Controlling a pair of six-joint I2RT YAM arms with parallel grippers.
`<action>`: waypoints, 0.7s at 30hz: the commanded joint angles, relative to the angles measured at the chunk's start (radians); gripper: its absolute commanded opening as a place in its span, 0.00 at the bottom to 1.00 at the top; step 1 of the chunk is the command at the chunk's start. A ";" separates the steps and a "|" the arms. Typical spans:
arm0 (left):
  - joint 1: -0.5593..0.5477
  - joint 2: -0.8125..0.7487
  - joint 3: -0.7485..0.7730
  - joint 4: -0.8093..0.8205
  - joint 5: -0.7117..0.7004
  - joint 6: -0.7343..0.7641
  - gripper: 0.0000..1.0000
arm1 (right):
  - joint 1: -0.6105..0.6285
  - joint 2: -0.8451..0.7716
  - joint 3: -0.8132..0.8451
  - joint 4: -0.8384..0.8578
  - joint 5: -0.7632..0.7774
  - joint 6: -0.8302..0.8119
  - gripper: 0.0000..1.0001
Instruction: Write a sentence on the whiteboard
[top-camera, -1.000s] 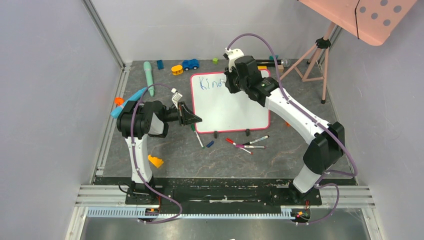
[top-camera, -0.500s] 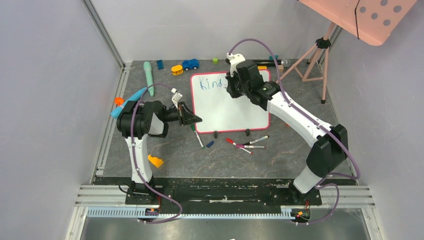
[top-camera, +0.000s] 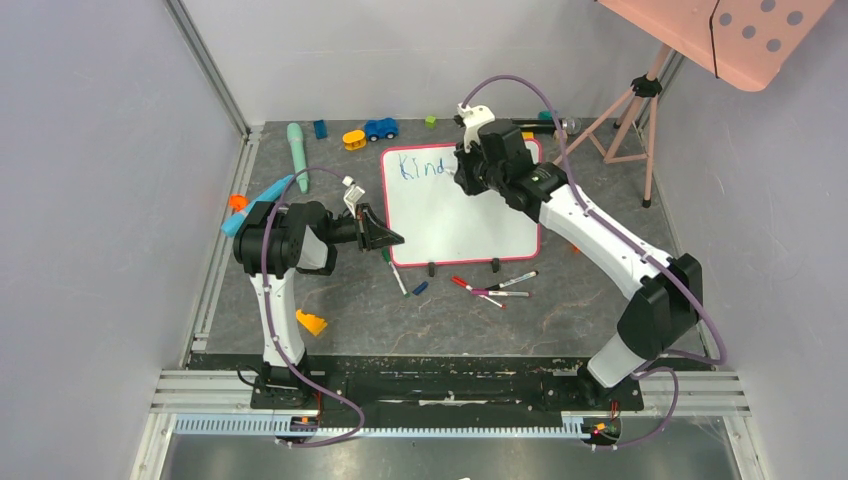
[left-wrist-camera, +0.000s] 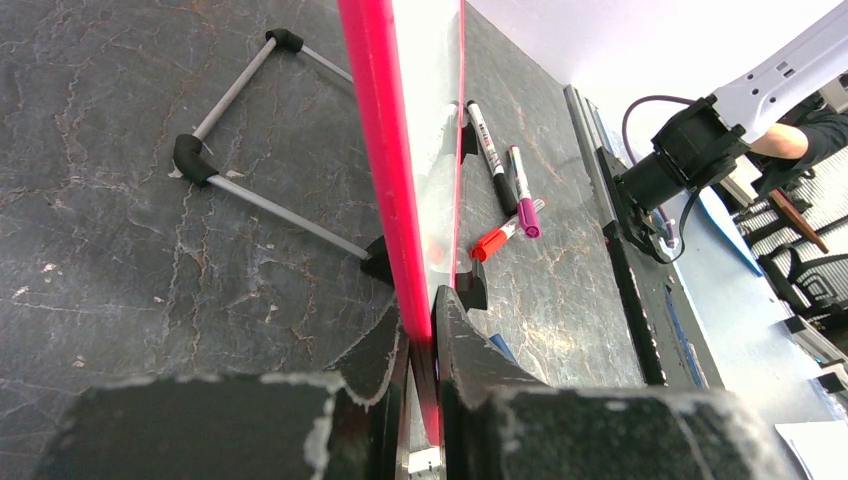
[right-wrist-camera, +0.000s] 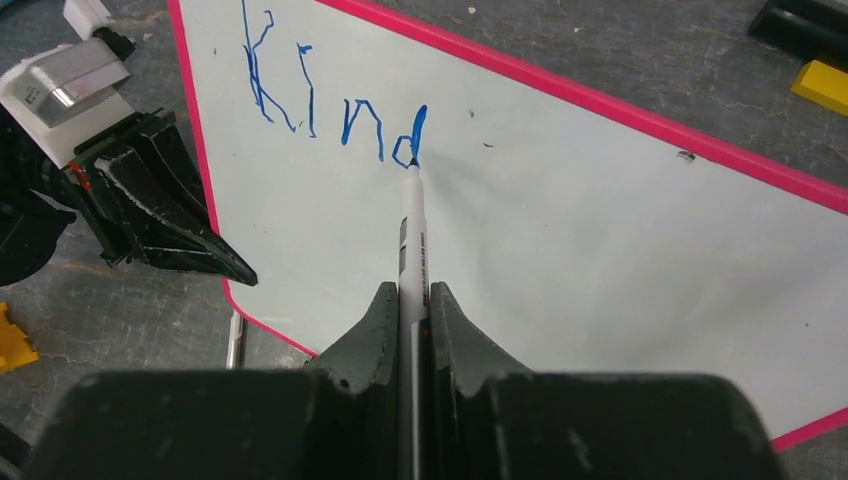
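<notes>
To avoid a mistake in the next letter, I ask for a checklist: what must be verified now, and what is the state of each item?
1. Right jaws shut on marker: ok.
2. Marker tip touching whiteboard, at the end of the "d": ok.
3. Left jaws clamped on the whiteboard frame: ok.
4. Sentence legible so far, "Kind": ok.
5. Free white space to the right of the "d": ok.
6. Tip pressure sufficient: cannot tell.
</notes>
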 joint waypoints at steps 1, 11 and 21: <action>-0.003 0.022 0.002 0.074 0.036 0.121 0.02 | -0.008 -0.080 0.004 0.049 -0.021 -0.003 0.00; -0.003 0.022 0.002 0.074 0.037 0.121 0.02 | -0.019 -0.066 0.013 0.034 0.016 -0.006 0.00; -0.003 0.022 0.001 0.074 0.037 0.121 0.02 | -0.021 -0.035 0.020 0.023 0.031 -0.009 0.00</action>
